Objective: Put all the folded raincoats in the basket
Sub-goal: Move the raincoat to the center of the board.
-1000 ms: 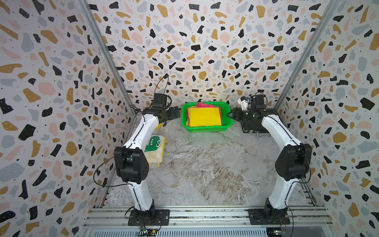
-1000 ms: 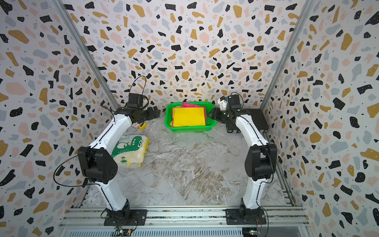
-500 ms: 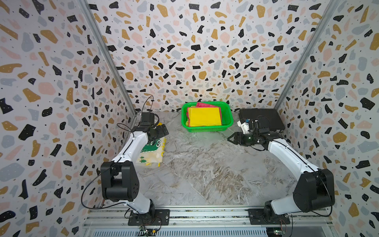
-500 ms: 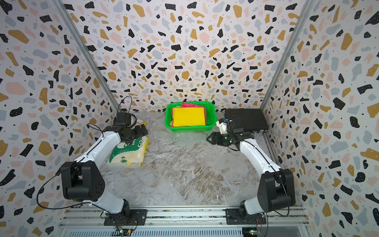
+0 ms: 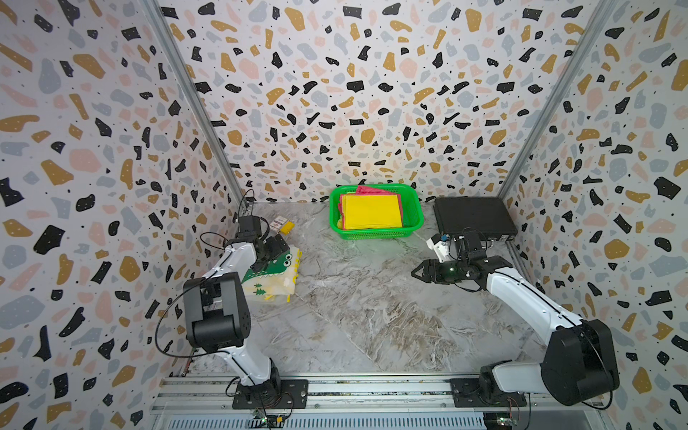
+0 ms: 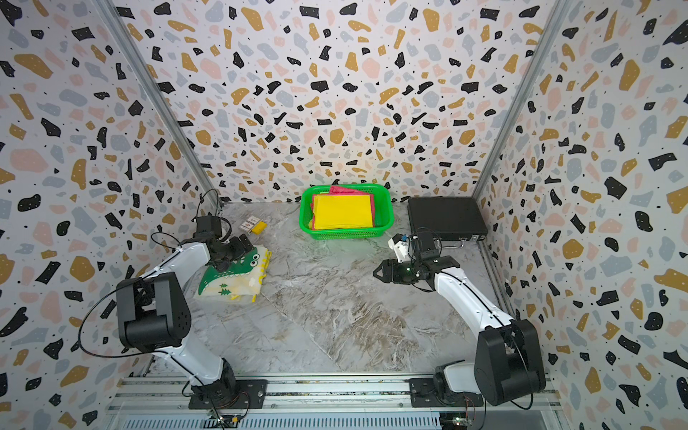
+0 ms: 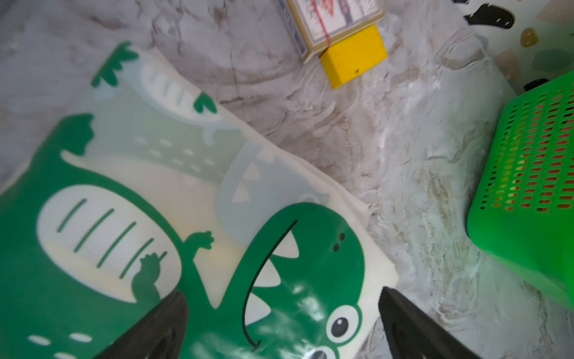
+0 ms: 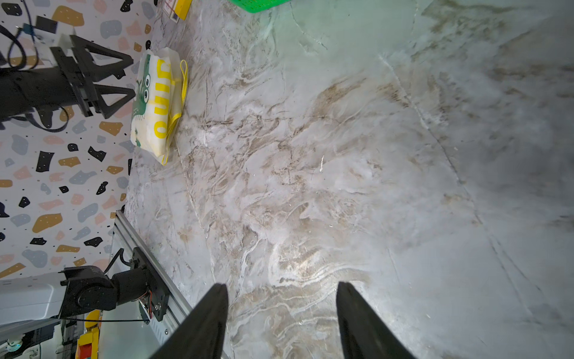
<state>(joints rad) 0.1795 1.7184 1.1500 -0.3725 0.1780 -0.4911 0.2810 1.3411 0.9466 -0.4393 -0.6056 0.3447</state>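
The marble desk [image 5: 353, 305] carries the green basket [image 5: 374, 234] at its far edge, already holding flat yellow and red folds, its open top free for another bundle to drop in. The folded raincoat [image 5: 277, 281], printed with a green dinosaur, lies flat on the desk well to the basket's left, outside it. The left gripper [image 7: 281, 293] hangs over it, fingers [image 7: 161, 326] spread wide either side of the dinosaur's head, seemingly lined up to pinch there. The right gripper [image 8: 281, 284] waits over bare desk, fingers parted on nothing
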